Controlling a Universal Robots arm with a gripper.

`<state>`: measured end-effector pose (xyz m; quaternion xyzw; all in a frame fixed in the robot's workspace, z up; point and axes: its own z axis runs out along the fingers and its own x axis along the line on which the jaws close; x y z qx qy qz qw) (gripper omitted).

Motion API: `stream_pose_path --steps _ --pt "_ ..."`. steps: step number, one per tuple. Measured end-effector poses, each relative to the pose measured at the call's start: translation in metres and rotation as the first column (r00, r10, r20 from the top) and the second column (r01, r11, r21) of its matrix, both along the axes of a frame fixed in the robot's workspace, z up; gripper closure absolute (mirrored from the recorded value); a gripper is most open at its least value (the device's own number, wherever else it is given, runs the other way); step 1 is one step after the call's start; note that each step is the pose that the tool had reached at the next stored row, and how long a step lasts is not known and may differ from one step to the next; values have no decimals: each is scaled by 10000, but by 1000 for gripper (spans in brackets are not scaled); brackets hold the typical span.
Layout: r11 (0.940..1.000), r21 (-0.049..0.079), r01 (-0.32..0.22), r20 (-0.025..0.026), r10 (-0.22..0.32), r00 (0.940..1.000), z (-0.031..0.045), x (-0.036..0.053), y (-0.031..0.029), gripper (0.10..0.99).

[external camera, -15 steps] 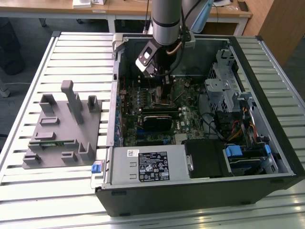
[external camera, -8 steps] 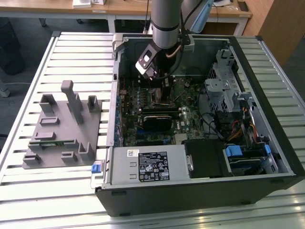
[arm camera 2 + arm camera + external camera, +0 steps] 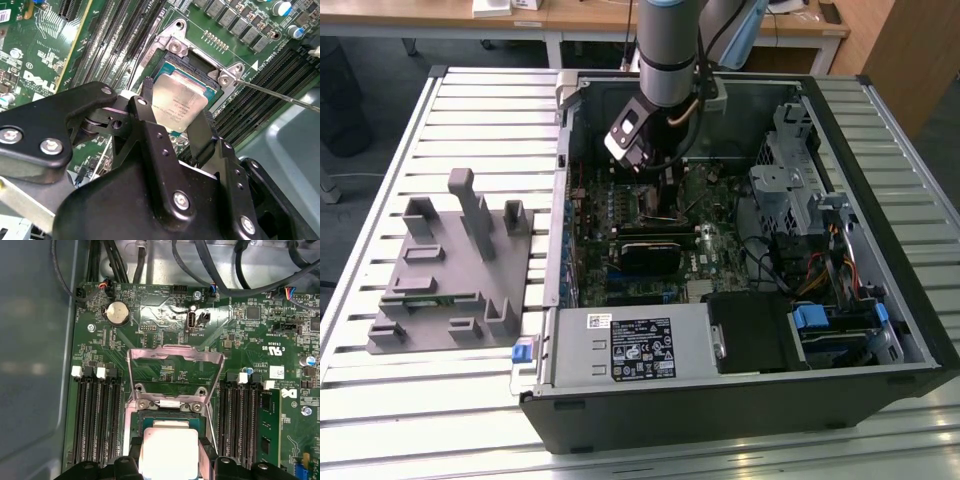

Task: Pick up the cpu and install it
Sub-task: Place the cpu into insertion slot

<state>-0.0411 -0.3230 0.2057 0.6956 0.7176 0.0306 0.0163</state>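
Item: cpu at the motherboard socket

Pincer [image 3: 172, 117] clamped on the cpu [image 3: 181, 106] at two opposite edges; silvery chip over the open socket [image 3: 192, 64], metal frame [image 3: 175, 357] swung up, inside the computer case [image 3: 740, 400].

Counter [image 3: 390, 400] slats brightly lit from above, computer case [image 3: 740, 412] interior left shadowed, cpu [image 3: 167, 452] top perhaps washed out by glare
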Motion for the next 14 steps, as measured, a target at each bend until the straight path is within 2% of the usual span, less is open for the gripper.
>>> stream_pose_path --steps 14 --pt "10000 0 37 0 -37 10000 -65 0 0 561"
